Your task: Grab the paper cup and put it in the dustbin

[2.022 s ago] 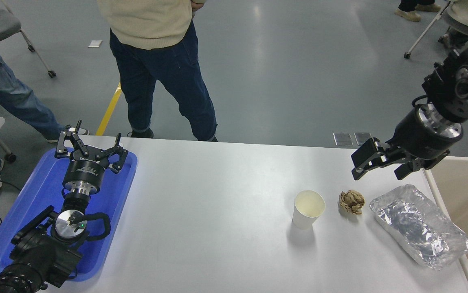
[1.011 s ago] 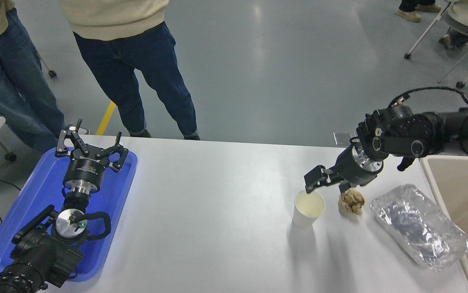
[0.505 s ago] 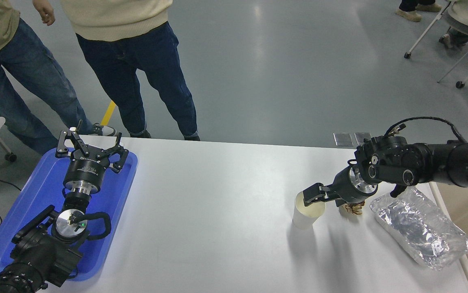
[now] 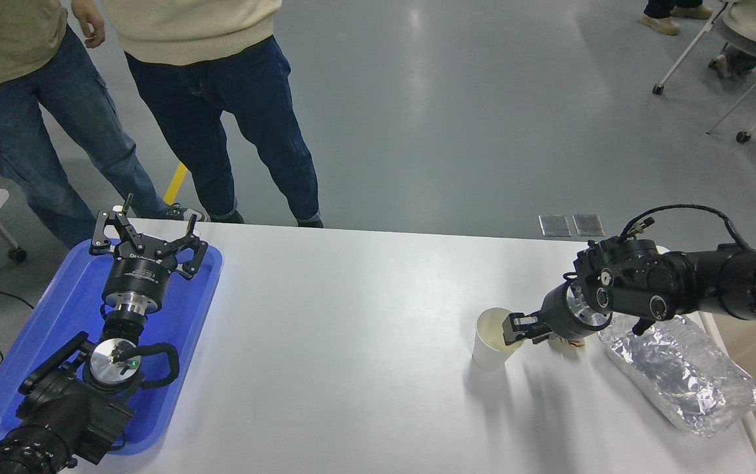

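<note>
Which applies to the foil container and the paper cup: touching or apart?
Apart. The head view shows a crumpled brown paper ball on the table between the paper cup and the foil container.

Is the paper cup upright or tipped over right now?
Upright: the paper cup stands on its base on the table, mouth up, cream inside showing. The right pincer is at its rim.

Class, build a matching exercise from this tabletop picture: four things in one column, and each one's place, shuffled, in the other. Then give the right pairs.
Things
1. small white paper cup
2. crinkled silver foil container
3. flat blue plastic tray
4. right gripper

Places
A. at the table's right edge, lying flat
B. at the table's left end, under the parked left gripper
C. upright, right of the table's centre
D. at the cup's right rim

Pairs: 1-C, 2-A, 3-B, 4-D
</note>
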`<move>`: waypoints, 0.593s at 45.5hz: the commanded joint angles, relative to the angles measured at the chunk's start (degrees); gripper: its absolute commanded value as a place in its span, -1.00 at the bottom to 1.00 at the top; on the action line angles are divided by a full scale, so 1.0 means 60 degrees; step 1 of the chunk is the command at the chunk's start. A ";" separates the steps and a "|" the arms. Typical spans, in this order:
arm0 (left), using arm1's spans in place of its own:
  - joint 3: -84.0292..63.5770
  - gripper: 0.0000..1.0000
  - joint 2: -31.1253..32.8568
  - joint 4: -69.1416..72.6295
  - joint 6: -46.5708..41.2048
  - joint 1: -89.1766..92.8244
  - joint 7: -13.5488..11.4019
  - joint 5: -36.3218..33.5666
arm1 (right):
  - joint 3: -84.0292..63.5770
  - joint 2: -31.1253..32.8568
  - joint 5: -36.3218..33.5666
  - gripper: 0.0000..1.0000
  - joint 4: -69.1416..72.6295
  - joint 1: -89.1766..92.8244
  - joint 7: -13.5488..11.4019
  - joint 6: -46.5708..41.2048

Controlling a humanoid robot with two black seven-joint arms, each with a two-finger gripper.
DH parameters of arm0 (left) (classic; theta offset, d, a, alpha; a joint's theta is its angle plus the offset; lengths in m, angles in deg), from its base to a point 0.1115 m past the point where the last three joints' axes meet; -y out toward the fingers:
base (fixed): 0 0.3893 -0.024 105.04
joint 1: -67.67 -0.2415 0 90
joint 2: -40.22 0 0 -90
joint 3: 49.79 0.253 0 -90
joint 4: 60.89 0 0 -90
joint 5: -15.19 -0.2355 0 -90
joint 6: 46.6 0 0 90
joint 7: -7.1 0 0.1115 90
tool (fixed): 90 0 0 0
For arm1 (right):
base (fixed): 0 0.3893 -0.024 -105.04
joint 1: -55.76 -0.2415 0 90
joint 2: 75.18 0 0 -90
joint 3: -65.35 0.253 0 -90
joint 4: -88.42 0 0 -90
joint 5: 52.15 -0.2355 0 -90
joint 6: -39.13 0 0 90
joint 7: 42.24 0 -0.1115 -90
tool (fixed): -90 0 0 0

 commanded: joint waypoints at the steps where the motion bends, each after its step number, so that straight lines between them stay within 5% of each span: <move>1: 0.0000 1.00 0.0000 0.0000 -0.0001 0.0001 0.0001 0.0000 | -0.0251 0.0412 -0.0001 -1.00 0.0645 -0.0899 0.0013 -0.0067; 27: 0.0000 1.00 -0.0015 0.0000 -0.0001 -0.0028 0.0015 0.0000 | -0.3282 0.2288 -0.0821 -1.00 0.5142 -0.7196 0.0130 -0.1341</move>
